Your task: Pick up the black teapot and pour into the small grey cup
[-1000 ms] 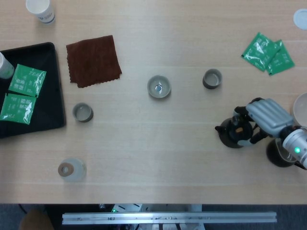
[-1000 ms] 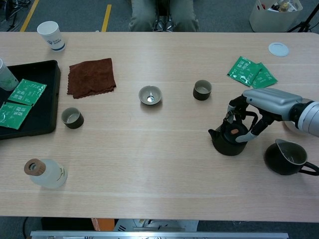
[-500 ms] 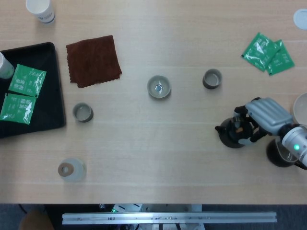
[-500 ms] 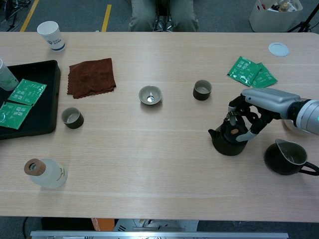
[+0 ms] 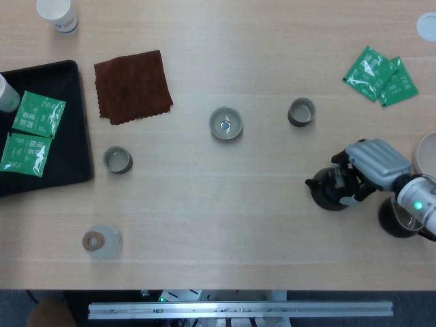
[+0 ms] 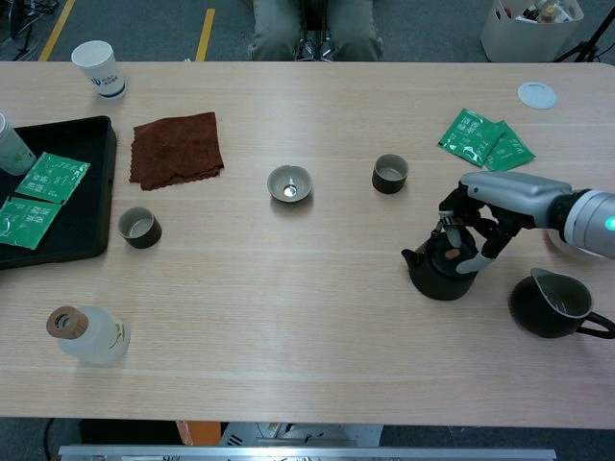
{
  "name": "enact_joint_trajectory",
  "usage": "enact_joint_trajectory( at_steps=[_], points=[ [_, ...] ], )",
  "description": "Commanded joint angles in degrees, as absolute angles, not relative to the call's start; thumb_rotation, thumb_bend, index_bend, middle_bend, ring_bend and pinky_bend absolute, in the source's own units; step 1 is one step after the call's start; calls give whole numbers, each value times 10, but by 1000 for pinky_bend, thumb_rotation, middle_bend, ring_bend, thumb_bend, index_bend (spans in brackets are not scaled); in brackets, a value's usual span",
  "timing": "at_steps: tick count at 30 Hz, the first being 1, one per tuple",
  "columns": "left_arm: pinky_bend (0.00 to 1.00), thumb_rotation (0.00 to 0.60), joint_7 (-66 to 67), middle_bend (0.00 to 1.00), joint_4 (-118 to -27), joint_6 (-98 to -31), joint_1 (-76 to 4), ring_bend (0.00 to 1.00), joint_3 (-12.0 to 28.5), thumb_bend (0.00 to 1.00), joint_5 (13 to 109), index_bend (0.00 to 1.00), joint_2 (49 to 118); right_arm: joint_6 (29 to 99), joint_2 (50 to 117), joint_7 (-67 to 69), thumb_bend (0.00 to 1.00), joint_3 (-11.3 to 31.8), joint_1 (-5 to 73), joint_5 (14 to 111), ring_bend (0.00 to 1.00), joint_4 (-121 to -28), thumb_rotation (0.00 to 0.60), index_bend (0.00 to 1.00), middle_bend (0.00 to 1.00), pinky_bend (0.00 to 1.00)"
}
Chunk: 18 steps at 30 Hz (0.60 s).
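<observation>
- Since a second ago, our right hand (image 6: 485, 213) has drawn its fingers in tighter over the black teapot (image 6: 440, 269), while the pot itself has not shifted on the table (image 6: 288, 288).
- We see the fingers curled around the pot's top and handle region; they look closed on it, though it sits on the wood and is not lifted.
- Our left hand shows in neither view.
- We judge the grasping step to be in hand: the grip is being settled before any lift.
- Which vessel is the small grey cup is uncertain; we take the light grey one (image 6: 289, 182) at mid-table, well apart to the pot's left, with a darker cup (image 6: 389, 173) nearer.
- Next, we think, comes a straight lift, then a carry left, past the darker cup, with the spout, already on the left, leading.
- A dark pitcher (image 6: 553, 303) stands just beside the pot, so the lift should keep clear of it.
</observation>
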State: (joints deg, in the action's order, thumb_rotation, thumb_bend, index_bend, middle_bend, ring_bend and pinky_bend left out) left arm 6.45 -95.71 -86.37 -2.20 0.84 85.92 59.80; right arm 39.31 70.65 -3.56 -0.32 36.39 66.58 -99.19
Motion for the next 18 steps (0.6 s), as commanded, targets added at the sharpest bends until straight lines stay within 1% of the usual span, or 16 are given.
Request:
enact_joint_trajectory(
  at_steps=[1, 3, 7, 14, 18],
  points=[
    [82, 600, 65, 225, -957, -863, -22, 165, 8, 293, 859, 208, 598, 390, 707, -35, 0, -4, 366, 664, 714, -992, 600, 636, 717, 287],
    [82, 600, 65, 225, -958, -864, -21, 165, 8, 294, 859, 208, 597, 387, 706, -35, 5, -5, 368, 664, 714, -993, 600, 636, 717, 287],
    [82, 600, 64, 226, -959, -864, -21, 165, 8, 293, 858, 208, 596, 384, 706, -34, 80, -5, 371, 664, 714, -993, 600, 636, 716, 286],
    [82, 600, 64, 226, -959, -864, -21, 165, 8, 293, 858, 208, 595, 376, 704, -18, 129, -4, 374, 664, 714, -998, 600, 636, 716, 287],
    [82, 600, 62, 225, -959, -865, -20, 165, 8, 294, 858, 208, 595, 361, 703, -5, 136, -3, 379, 658, 717, -998, 599, 637, 717, 287]
  ],
)
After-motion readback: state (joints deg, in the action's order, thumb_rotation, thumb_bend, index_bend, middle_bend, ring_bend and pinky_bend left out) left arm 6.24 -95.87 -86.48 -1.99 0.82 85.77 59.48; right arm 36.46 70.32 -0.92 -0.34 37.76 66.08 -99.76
